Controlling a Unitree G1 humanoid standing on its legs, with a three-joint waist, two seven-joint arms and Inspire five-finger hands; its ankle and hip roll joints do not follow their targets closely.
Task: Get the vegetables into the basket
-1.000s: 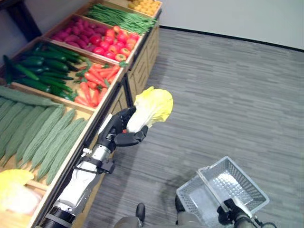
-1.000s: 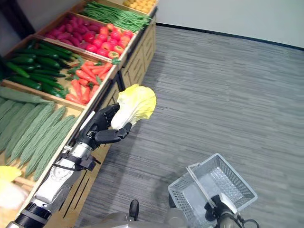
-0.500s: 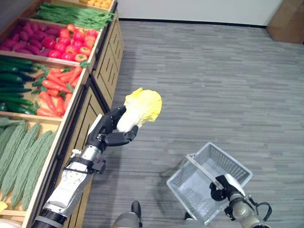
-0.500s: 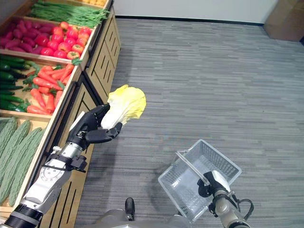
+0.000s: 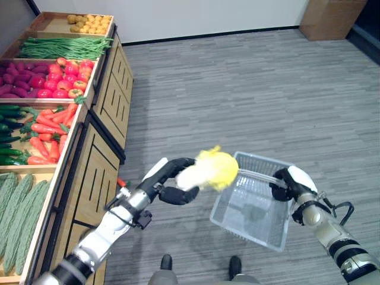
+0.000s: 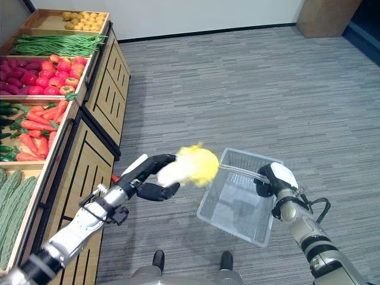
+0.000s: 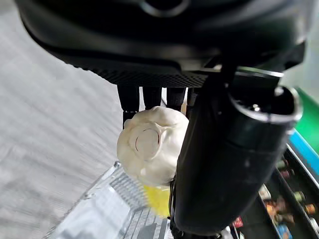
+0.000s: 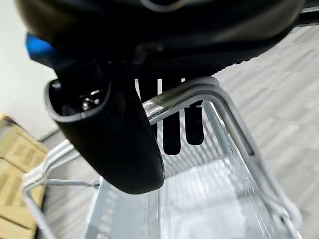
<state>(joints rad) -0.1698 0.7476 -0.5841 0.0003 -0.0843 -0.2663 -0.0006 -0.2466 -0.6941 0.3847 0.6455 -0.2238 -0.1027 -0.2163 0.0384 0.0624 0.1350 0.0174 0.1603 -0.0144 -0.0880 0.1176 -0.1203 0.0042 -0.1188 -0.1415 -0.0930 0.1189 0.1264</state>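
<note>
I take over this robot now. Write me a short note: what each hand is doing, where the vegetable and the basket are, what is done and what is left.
Left hand: shut on the yellow-leafed cabbage, holding it in the air at the basket's near rim, not yet inside.
Right hand: shut on the handle of the plastic basket, holding it above the grey floor.
Done: the cabbage is picked and brought to the basket.
Left: lower it over the rim and release. The basket looks empty so far. More vegetables lie in the wooden display bins on the robot's left.
</note>
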